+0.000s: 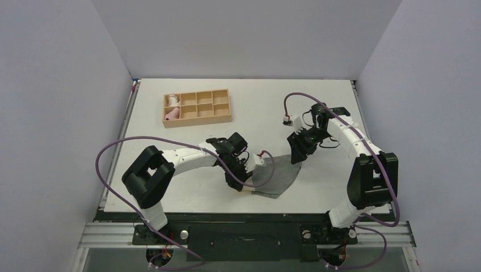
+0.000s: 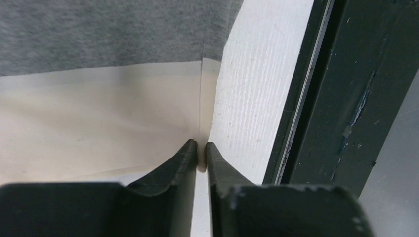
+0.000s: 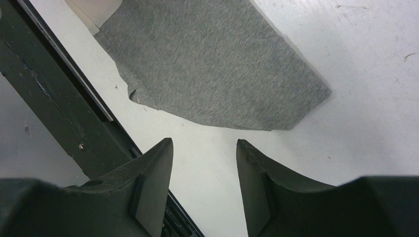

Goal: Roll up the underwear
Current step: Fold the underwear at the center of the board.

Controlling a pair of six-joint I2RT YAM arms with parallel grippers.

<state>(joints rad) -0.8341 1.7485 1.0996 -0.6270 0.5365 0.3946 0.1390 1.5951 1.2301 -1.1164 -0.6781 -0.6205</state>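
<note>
The underwear (image 1: 276, 176) is a dark grey garment lying flat near the table's front edge, with a pale beige strip (image 2: 99, 113) along its left end. My left gripper (image 1: 241, 182) is shut on the corner of that beige strip (image 2: 201, 157), low at the garment's left end. My right gripper (image 1: 296, 154) is open and empty, hovering just past the garment's far right end. In the right wrist view the grey fabric (image 3: 212, 64) lies ahead of the open fingers (image 3: 155, 168), apart from them.
A wooden compartment tray (image 1: 197, 107) stands at the back left, with a white cloth roll (image 1: 171, 100) and a pink cloth roll (image 1: 171, 113) in its left cells. The table's dark front rail (image 2: 341, 98) runs close beside the garment.
</note>
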